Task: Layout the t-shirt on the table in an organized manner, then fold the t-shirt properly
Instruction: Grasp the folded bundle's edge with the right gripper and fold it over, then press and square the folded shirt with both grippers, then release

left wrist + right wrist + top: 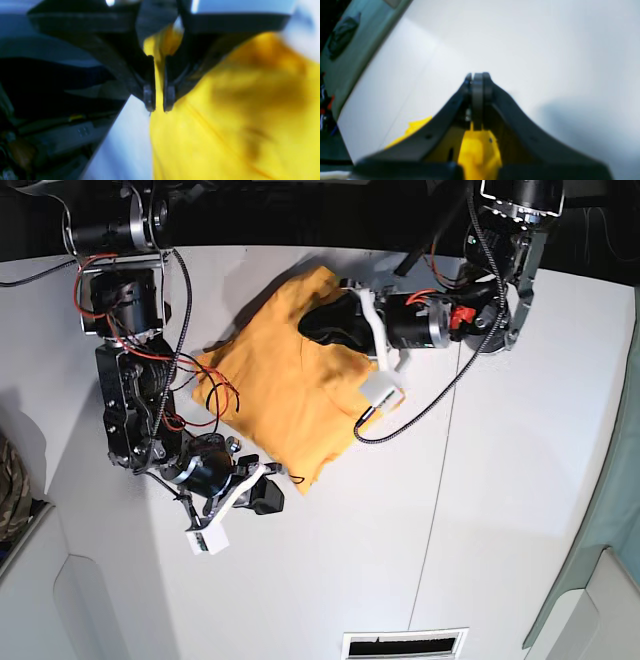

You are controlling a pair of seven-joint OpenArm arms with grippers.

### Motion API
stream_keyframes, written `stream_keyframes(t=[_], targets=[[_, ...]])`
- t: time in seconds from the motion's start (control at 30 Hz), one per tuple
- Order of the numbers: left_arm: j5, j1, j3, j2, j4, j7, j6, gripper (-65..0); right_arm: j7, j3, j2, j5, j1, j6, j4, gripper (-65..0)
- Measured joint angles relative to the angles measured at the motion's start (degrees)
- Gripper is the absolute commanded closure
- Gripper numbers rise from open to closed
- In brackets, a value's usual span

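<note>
On the wide white table [500,510], toward its far side, the soft, wrinkly orange-yellow cotton t-shirt [285,395] lay bunched. Right gripper [478,82], at the shirt's near corner, was shut beside the cloth. Left gripper [159,100], at the shirt's far edge, stood nearly closed with fabric beyond its jaws. Judged light, limp, draping; best taken by hems or corners.

Left gripper [159,110]: tips nearly together before a fold of shirt [225,120]; cloth blurred there, and in the base view the fingers are partly visible.
Right gripper [478,77]: blurred; shirt bunched behind its tips, largely hidden.
Camouflage cloth [10,485]: cut off at base view's left edge.
</note>
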Motion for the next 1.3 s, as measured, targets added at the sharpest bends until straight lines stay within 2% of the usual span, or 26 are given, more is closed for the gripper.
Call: stream_keyframes(t=[0.17, 0.3, 0.4, 0.5, 0.6, 0.7, 0.9, 0.97, 1.1, 1.3], targets=[[5.07, -1.27, -0.11, 2.78, -8.35, -1.77, -0.07, -6.5, -0.04, -6.58, 0.02, -4.20, 1.55, 0.02, -6.10, 0.0], [7.56, -5.03, -0.63, 2.60, -15.63, -2.12, -2.19, -6.5, -0.07, -7.56, 2.84, -3.21, 0.46, 0.46, -5.86, 0.0], [9.07, -9.88, -3.32, 2.21, -20.26, -2.54, -1.55, -6.5, -2.75, -7.48, 6.45, 2.14, -1.55, -0.13, -3.89, 0.0], [9.53, -13.38, -5.18, 0.13, -23.45, -3.91, -1.33, -6.5, -7.82, -7.21, 9.14, 8.74, -5.64, -0.20, 0.76, 0.0], [10.86, -17.33, -5.29, -1.29, -25.70, -4.00, -1.09, -6.5, -10.23, -7.13, 9.03, 11.69, -11.17, -0.13, 6.86, 0.0], [15.15, -21.92, -5.14, -1.22, -26.93, -4.59, -0.15, -6.5, -10.29, -7.02, 8.24, 12.46, -16.96, 0.17, 12.66, 0.0], [15.06, -25.88, -4.52, -0.66, -26.88, -5.31, 0.04, -6.5, -10.47, -6.40, 8.24, 12.02, -24.50, 0.39, 21.18, 0.0], [14.53, -26.01, -4.50, -1.86, -26.88, -4.50, 0.04, -6.5, -10.49, -5.92, 7.72, 10.82, -24.81, 0.39, 22.14, 0.0], [8.87, -25.99, -4.66, -5.16, -25.24, -0.44, 0.07, -6.5, -10.69, -2.99, 6.91, 10.60, -24.81, 0.39, 23.65, 0.0], [-6.47, -24.41, -4.48, -8.26, -17.00, 9.29, -0.17, -6.5, -12.59, 6.29, 7.63, 10.71, -24.81, 0.44, 26.27, 0.0]])
